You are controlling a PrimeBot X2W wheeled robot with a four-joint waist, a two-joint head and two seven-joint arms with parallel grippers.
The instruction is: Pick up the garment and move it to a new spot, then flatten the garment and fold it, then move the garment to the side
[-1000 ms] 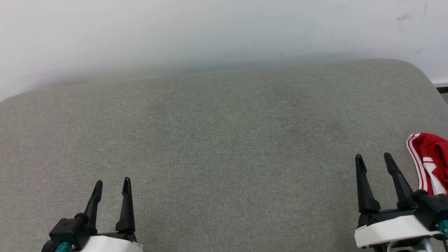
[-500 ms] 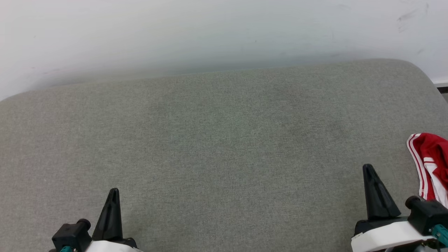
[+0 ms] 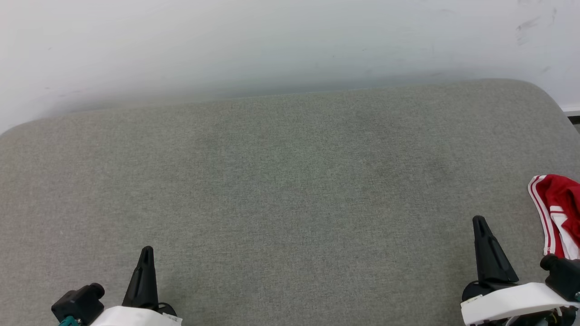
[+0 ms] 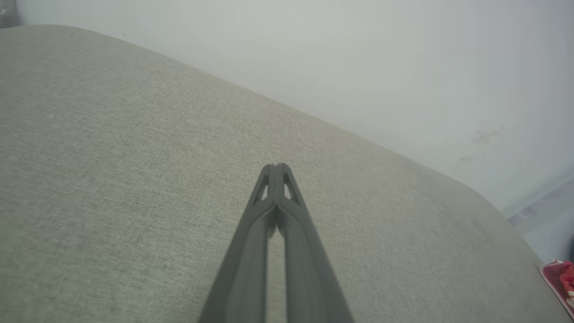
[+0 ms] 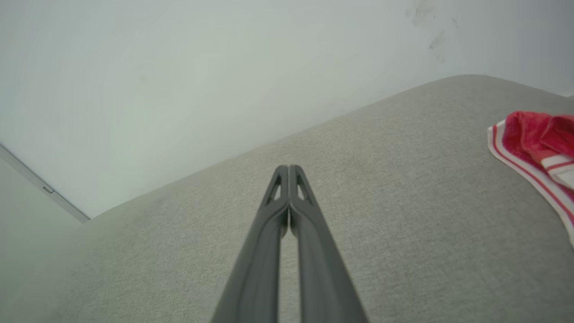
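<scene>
Pincers, two, both empty: left pincer (image 3: 146, 251) at the lower left of the head view, right pincer (image 3: 479, 222) at the lower right. A second earlier each had its two dark fingers spread apart; half a second earlier they had already come together, and they were now pressed tip to tip with nothing between them, as each wrist view confirmed (image 4: 277, 167) (image 5: 289, 168). Both also sat a little lower in the head view than before.

Garment (image 3: 559, 213): red cloth with white-and-red striped trim, lying rumpled at the right edge of the grey pad (image 3: 290, 181), just right of the right pincer and not touched by it. Most of it was cut off by the frame, so whether it was folded could not be told. Its place on the pad matched the earlier views.

Meaning for the task, as a judgement: the closing caught no cloth, so it was no grasp. The scene suited a shirt waiting at the side to be fetched, or one already set aside.

Surface: pad covered in plain grey woven fabric, with rounded corners, its middle bare.

Room: pale wall (image 3: 272, 45) close behind the pad, faint scuffs (image 3: 525, 22) upper right, and a strip of skirting (image 3: 572, 108) at the far right
</scene>
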